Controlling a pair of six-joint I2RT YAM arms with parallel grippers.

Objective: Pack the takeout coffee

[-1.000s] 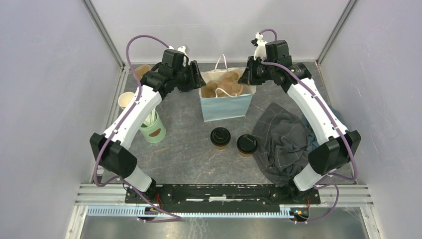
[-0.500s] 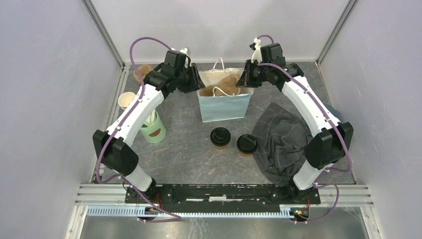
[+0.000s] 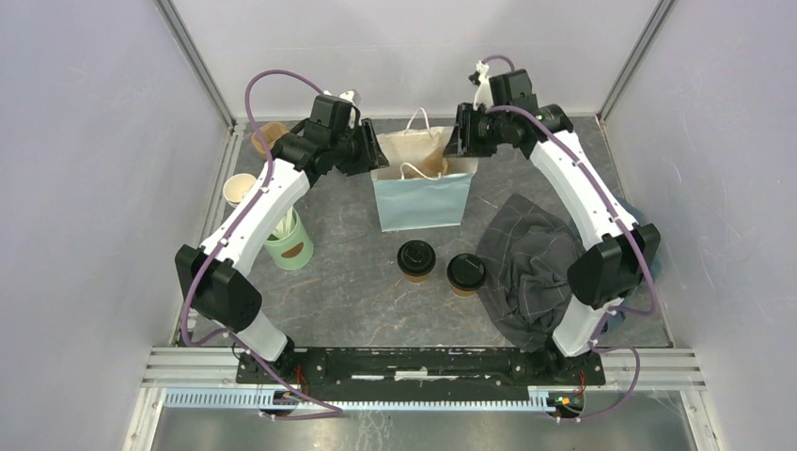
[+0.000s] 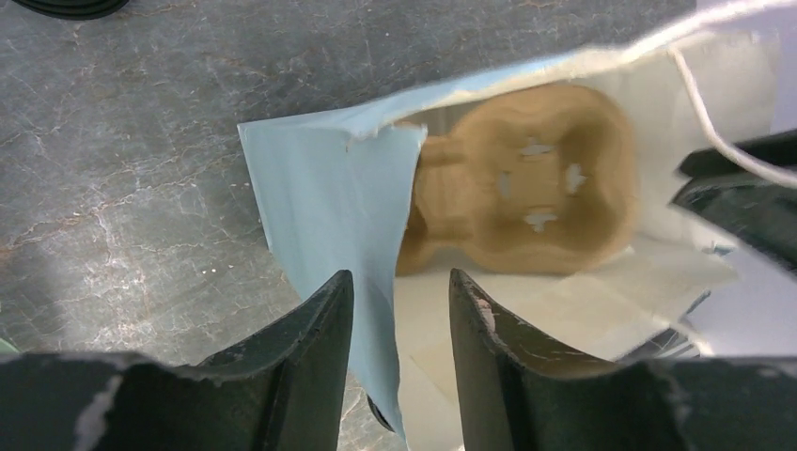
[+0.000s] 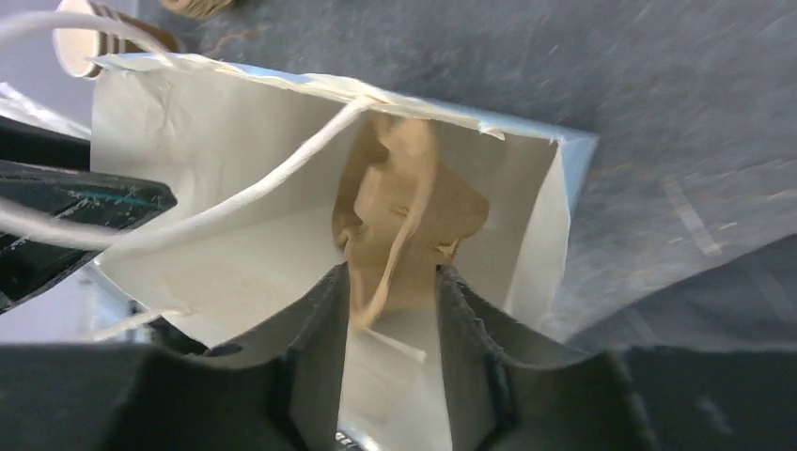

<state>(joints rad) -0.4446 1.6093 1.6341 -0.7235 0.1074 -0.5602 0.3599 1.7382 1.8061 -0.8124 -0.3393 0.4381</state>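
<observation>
The takeout coffee is two brown paper cups with black sip lids [image 3: 415, 260] [image 3: 465, 272], standing side by side in front of the light blue paper bag [image 3: 421, 199]. A brown pulp cup carrier [image 3: 428, 162] lies inside the bag. My left gripper [image 3: 376, 155] is at the bag's left end. In the left wrist view it [image 4: 399, 291] is open astride the blue side wall [image 4: 320, 188], with the carrier [image 4: 526, 188] beyond. My right gripper [image 3: 461, 141] is at the bag's right end. In the right wrist view it [image 5: 393, 282] is open over the bag's mouth, above the carrier [image 5: 414, 207].
A green cup of white sticks [image 3: 289, 241] stands left of the bag, with stacked paper cups [image 3: 238, 190] behind it by the left wall. A crumpled grey cloth [image 3: 531, 268] lies just right of the two coffees. White cord handles [image 5: 235, 202] cross the bag's mouth.
My right gripper has opened and shifted slightly back over the bag's right end. The carrier now sits lower inside the bag. My left arm has barely moved.
</observation>
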